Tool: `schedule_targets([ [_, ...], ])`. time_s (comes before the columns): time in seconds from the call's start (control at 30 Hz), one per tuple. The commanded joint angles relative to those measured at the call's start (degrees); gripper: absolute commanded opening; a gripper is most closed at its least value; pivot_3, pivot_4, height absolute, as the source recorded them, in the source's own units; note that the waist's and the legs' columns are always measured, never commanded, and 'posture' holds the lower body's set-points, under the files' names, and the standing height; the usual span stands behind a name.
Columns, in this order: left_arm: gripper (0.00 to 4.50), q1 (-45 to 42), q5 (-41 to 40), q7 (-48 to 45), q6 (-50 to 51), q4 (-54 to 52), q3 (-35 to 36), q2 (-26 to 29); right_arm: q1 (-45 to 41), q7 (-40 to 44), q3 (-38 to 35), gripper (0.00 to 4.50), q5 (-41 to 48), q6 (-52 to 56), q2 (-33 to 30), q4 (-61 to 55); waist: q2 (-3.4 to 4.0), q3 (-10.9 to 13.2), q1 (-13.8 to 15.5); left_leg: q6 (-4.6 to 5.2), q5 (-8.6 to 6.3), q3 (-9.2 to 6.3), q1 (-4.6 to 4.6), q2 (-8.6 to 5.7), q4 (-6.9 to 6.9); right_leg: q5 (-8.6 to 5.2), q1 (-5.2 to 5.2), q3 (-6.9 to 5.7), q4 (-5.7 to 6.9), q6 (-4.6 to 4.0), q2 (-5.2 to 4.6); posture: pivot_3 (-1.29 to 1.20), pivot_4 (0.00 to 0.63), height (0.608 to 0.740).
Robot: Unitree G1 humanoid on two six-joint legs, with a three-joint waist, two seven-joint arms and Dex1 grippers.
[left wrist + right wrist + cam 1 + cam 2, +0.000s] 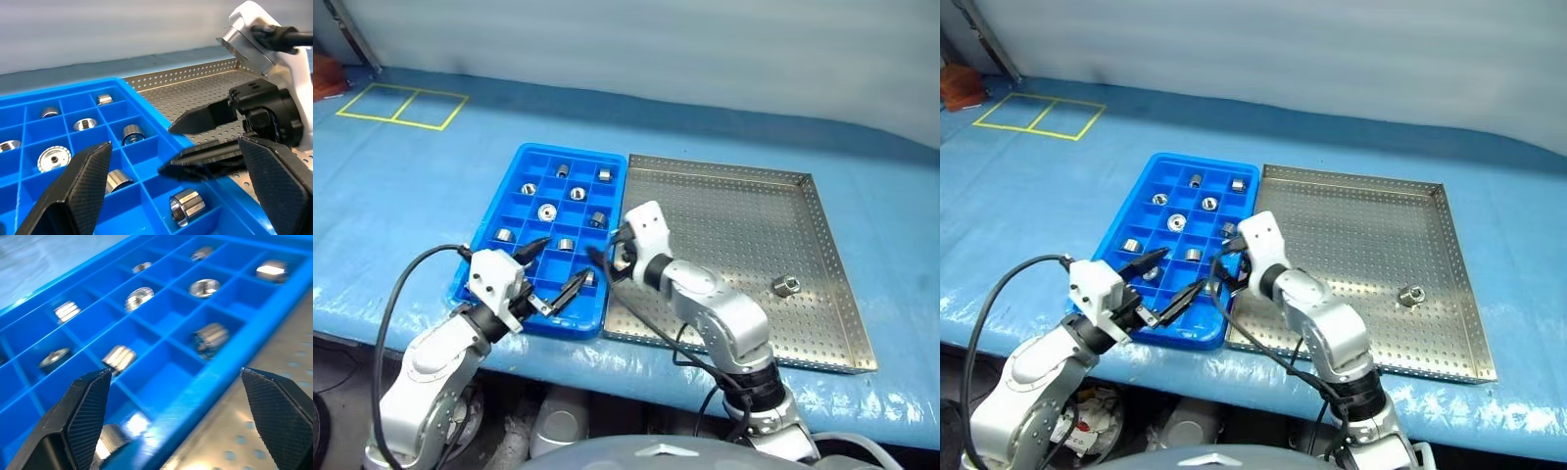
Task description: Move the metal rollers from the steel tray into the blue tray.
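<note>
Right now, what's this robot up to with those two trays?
It is sorting metal rollers into the blue tray, where several already sit. The right gripper hangs open and empty over that tray's near right edge, and the left gripper is open beside it. One roller remains in the steel tray.

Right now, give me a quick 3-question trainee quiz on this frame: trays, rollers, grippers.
1. True or false: the steel tray still holds several metal rollers.
2. Multiple choice: the right gripper sits (A) over the far right rim of the steel tray, (B) at the edge where the blue tray meets the steel tray, (C) off the table.
3. Fill in: both the left gripper and the right one have their jaws ____.

Key:
1. False: one roller is left there; the others lie in the blue tray's compartments.
2. B
3. open
</note>
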Motion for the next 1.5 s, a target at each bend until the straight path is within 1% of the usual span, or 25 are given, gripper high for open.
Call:
schedule_targets([
  [0.03,4.50,-4.3,-1.8,-2.4,1.2,1.9,-2.5,0.1,3.2,-5.2,-6.2,4.47,-1.3,-0.6,0.9,-7.1,0.00,0.0,-0.9,0.00,0.00,-0.01,0.00,0.00,-0.01,0.00,0.01,0.00,0.00,0.01,0.00,0.21,0.150,0.740],
  [0.2,4.50,-10.5,-2.0,-5.9,1.2,6.6,-6.4,-0.6,8.5,-10.3,-10.8,4.47,-3.8,-1.6,1.1,-10.8,0.02,0.0,-5.1,0.00,0.00,0.01,0.02,0.00,-0.02,0.01,0.02,0.05,0.02,0.02,0.01,0.12,0.150,0.740],
  [0.3,4.50,-12.9,-2.4,-7.7,1.2,8.7,-8.0,-0.9,10.9,-13.1,-12.2,4.47,-6.3,-2.6,0.8,-11.1,0.03,0.0,-7.6,0.00,0.00,0.04,0.07,0.02,-0.02,0.15,0.02,0.12,0.07,0.26,0.04,0.06,0.150,0.740],
  [0.43,4.50,-14.7,-2.5,-9.1,1.2,10.2,-9.4,-1.6,13.2,-15.9,-15.1,4.47,-7.6,-5.1,2.3,-9.5,0.03,0.0,-9.6,0.00,0.00,0.05,0.13,0.02,-0.03,0.16,0.02,0.18,0.15,0.26,0.07,0.03,0.150,0.740],
  [0.63,4.50,-15.5,-2.1,-10.6,0.7,11.5,-10.4,-2.0,13.8,-19.5,-20.0,4.47,-7.9,-10.7,4.8,-4.3,0.03,0.0,-10.7,0.01,0.00,0.14,0.19,0.02,0.00,0.18,0.03,0.28,0.21,0.30,0.07,0.03,0.150,0.740],
  [0.83,4.50,-15.2,-2.0,-10.8,0.3,11.8,-10.3,-2.3,11.8,-21.4,-24.9,4.47,-4.3,-15.4,6.3,1.9,0.03,0.0,-11.0,0.02,0.00,0.24,0.20,0.00,0.02,0.23,0.02,0.39,0.20,0.37,0.06,0.03,0.150,0.740],
  [0.97,4.50,-14.5,-2.0,-10.6,0.2,11.4,-10.3,-2.5,11.1,-21.0,-25.3,4.47,-2.7,-16.4,5.8,5.6,0.03,0.0,-11.1,0.02,0.00,0.26,0.23,0.01,0.01,0.23,0.01,0.42,0.24,0.37,0.08,0.03,0.150,0.740],
  [1.0,4.50,-14.3,-2.0,-10.6,0.2,11.3,-10.2,-2.4,11.0,-20.6,-25.0,4.47,-2.5,-16.5,5.7,6.5,0.03,0.0,-11.1,0.02,0.00,0.28,0.24,0.02,0.01,0.23,0.01,0.44,0.25,0.37,0.09,0.07,0.150,0.740],
  [1.2,4.50,-13.5,-2.1,-10.3,0.2,10.7,-9.7,-2.1,10.6,-19.1,-23.6,4.47,-2.2,-17.5,5.3,9.8,0.04,0.0,-10.9,0.02,0.00,0.28,0.23,0.00,0.00,0.23,0.01,0.45,0.25,0.37,0.06,0.08,0.150,0.740],
  [1.33,4.50,-13.3,-2.1,-10.2,0.0,10.5,-9.4,-1.8,9.9,-19.0,-24.1,4.47,-2.1,-18.9,4.9,12.2,0.03,0.0,-10.9,0.02,0.01,0.29,0.25,-0.01,0.02,0.24,0.02,0.46,0.26,0.39,0.06,0.09,0.150,0.740],
  [1.43,4.50,-13.1,-2.1,-10.0,-0.2,10.5,-9.3,-1.7,9.5,-19.2,-24.5,3.92,-2.1,-19.5,4.8,13.3,0.03,0.0,-10.9,0.02,0.01,0.29,0.26,0.00,0.02,0.25,0.03,0.47,0.26,0.39,0.06,0.10,0.150,0.740],
  [1.5,4.50,-13.0,-2.1,-10.0,-0.3,10.4,-9.3,-1.7,9.5,-19.1,-24.4,3.32,-2.1,-19.5,4.8,13.3,0.03,0.0,-10.8,0.03,0.01,0.29,0.25,0.00,0.02,0.25,0.03,0.46,0.26,0.39,0.07,0.10,0.150,0.740],
])
